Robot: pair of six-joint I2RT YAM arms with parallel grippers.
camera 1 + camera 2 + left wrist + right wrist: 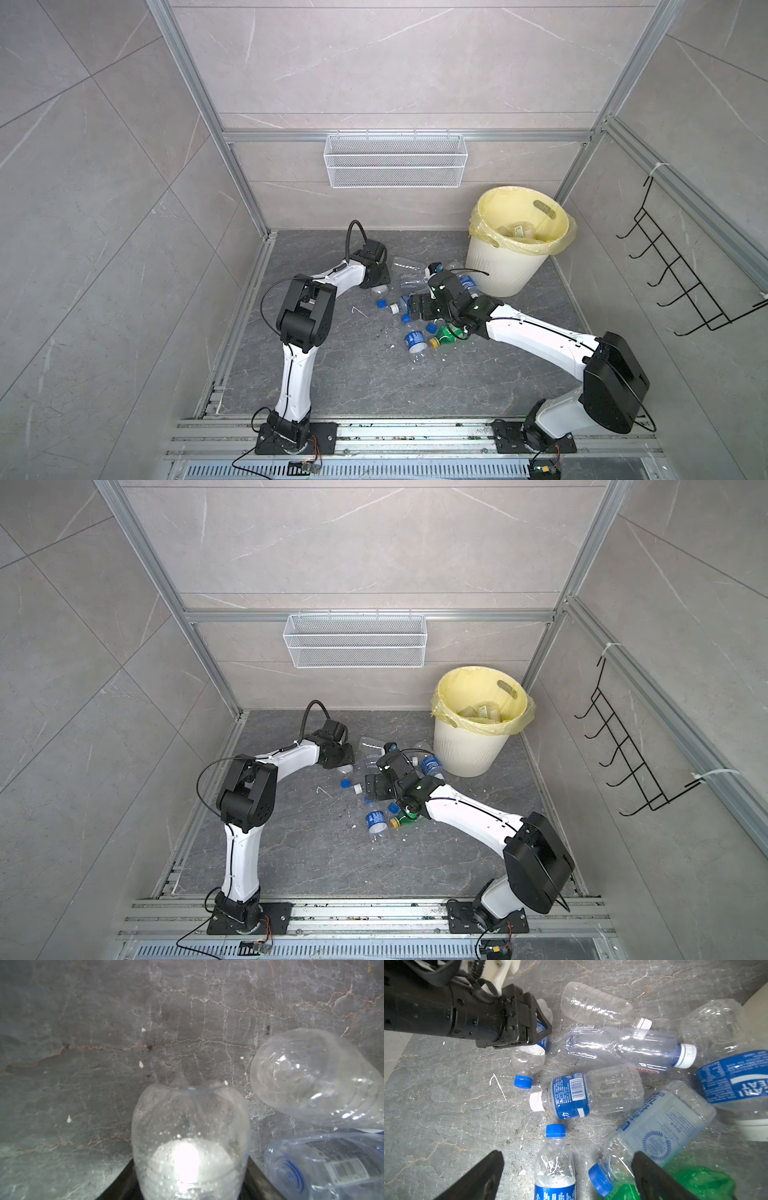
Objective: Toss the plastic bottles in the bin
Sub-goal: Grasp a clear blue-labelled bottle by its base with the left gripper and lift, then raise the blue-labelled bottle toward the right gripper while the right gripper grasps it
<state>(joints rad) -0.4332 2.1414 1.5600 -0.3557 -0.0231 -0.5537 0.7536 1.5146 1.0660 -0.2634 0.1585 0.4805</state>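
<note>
Several plastic bottles [415, 340] lie in a heap on the dark stone floor, left of the bin [498, 270], a cream ribbed bucket with a yellow bag and some bottles inside. My left gripper [190, 1178] is closing on a clear bottle [189, 1118] with a blue label and blue cap [523, 1081]; both fingers are at its sides. In both top views this gripper [376, 282] [338, 758] sits low at the heap's left edge. My right gripper [569, 1167] hangs open over the heap, above a blue-capped bottle [555, 1159]. A crushed green bottle [699, 1182] lies beside it.
A white wire basket [395, 162] hangs on the back wall. A black wire rack [673, 270] is fixed to the right wall. Aluminium rails [374, 434] run along the front under both arm bases. The bin [465, 750] stands in the back right corner.
</note>
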